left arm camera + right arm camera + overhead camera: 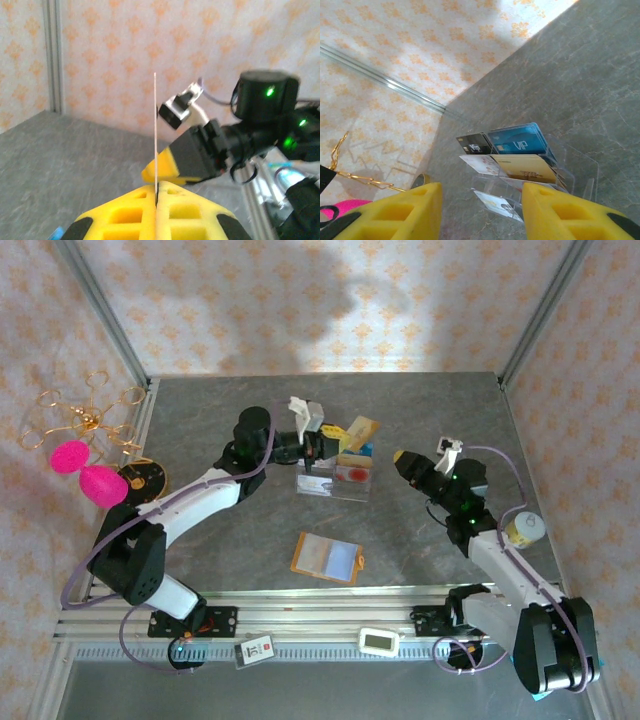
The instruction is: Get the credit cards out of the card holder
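The orange card holder (326, 558) lies unfolded on the table in front, its pale blue-grey inside facing up, apart from both grippers. My left gripper (320, 446) (157, 192) hovers over the clear tray and is shut on a thin credit card (155, 125), seen edge-on and standing upright between the yellow fingers. My right gripper (404, 459) (481, 197) is open just right of the tray, with nothing between its fingers. Several credit cards stand in the tray: a blue one (519, 139), a black one (474, 143) and a gold one (526, 168).
The clear acrylic tray (335, 480) (580, 165) stands mid-table behind the card holder. A gold wire ornament and pink shapes (85, 472) sit at the left wall. A white-and-yellow roll (525, 529) lies by the right arm. Open grey table surrounds the card holder.
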`<state>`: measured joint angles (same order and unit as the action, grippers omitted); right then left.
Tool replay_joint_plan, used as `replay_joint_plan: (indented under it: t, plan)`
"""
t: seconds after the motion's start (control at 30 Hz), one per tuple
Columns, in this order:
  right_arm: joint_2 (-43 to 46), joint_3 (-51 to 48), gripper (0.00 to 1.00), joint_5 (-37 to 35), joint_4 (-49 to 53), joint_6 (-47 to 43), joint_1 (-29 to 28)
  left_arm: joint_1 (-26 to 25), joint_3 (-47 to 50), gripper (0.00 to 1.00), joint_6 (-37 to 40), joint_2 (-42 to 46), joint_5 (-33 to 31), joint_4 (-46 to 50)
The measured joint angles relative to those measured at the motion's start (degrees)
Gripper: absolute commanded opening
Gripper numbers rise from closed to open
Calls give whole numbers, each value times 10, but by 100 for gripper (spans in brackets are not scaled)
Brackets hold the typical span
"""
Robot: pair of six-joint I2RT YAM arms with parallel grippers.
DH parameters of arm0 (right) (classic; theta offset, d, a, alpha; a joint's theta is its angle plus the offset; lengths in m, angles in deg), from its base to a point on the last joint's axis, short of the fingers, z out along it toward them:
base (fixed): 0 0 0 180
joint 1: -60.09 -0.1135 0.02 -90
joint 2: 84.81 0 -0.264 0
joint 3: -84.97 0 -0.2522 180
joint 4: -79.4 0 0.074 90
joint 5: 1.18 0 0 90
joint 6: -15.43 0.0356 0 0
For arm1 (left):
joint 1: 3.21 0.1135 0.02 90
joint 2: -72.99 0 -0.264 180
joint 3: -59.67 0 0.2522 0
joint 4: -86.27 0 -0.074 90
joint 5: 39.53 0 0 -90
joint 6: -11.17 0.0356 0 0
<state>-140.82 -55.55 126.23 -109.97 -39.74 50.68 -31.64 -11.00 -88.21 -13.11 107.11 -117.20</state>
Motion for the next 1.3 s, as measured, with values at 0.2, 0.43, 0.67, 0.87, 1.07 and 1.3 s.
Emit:
replay_joint_plan:
  t: [0.2, 0.43, 0.67, 0.87, 1.07, 1.3]
  plan:
    - [4, -7, 45, 33, -35, -6, -23, 0, 10, 0, -89, 6, 24, -63]
    - [4, -7, 45, 40, -34, -21, -32, 0, 8, 0, -81, 12, 30, -31]
    - [13, -7, 44, 39, -18, -36, -32, 2, -140, 0, 92, -14, 40, 247]
    - [24, -7, 43, 23, 7, -47, -32, 7, -276, 0, 377, -62, -28, 552]
    - [29, -7, 43, 3, 35, -51, -32, 6, -335, 0, 536, -122, -99, 694]
    - [33, -7, 43, -23, 70, -63, -32, -7, -424, 0, 639, -205, -151, 790]
